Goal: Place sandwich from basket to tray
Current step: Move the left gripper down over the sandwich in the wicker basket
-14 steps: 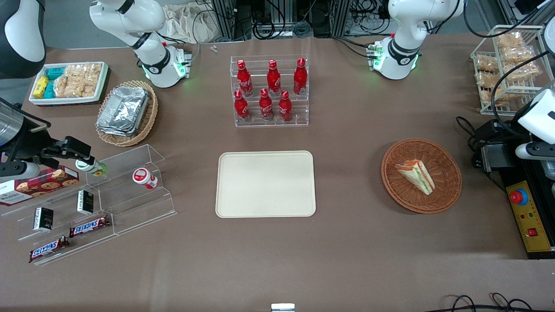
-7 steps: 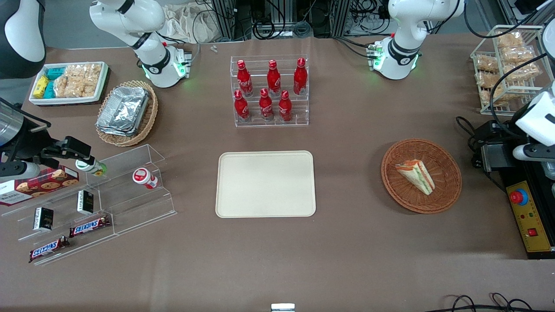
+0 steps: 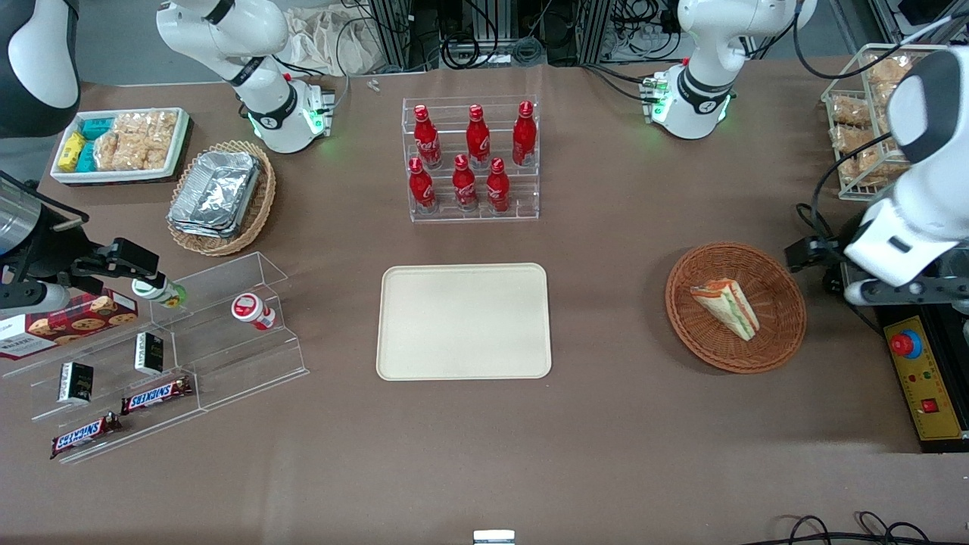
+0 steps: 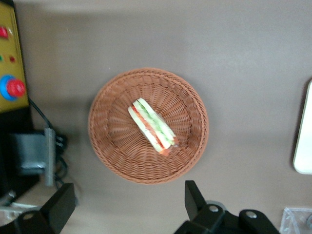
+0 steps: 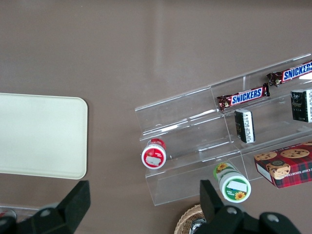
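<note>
Wicker basket [image 3: 735, 306] holds sandwich [image 4: 152, 126], lying diagonal at centre. Tool [image 4: 127, 207] open, empty, hovering beside basket rim toward working arm's end. Advice: centre over wedge, close across its thickness. Tray [image 3: 463, 321] well apart on desk.

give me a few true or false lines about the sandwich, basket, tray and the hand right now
1. The sandwich lies in the basket. True.
2. The tray has a red bottle on it. False: nothing shows on it; the red bottles stand in a clear rack farther from the front camera.
3. The hand is shut on the sandwich. False: it is open, above the table beside the basket, holding nothing.
4. The basket sits toward the working arm's end of the table from the tray. True.
5. The sandwich is the only thing in the basket. True.
</note>
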Action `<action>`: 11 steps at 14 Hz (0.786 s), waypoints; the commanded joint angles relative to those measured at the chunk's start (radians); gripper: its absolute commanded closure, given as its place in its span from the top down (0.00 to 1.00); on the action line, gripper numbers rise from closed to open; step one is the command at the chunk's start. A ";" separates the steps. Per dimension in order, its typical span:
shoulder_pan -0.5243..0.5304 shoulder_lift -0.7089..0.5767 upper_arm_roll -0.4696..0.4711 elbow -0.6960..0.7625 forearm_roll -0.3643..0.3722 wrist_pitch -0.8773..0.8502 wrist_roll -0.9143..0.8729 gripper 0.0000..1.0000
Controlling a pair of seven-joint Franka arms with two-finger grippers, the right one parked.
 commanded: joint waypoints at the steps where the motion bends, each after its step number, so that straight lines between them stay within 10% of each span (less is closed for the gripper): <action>1: -0.008 -0.011 -0.006 -0.089 -0.011 0.069 -0.111 1.00; 11: -0.028 0.040 -0.012 -0.385 -0.002 0.413 -0.455 1.00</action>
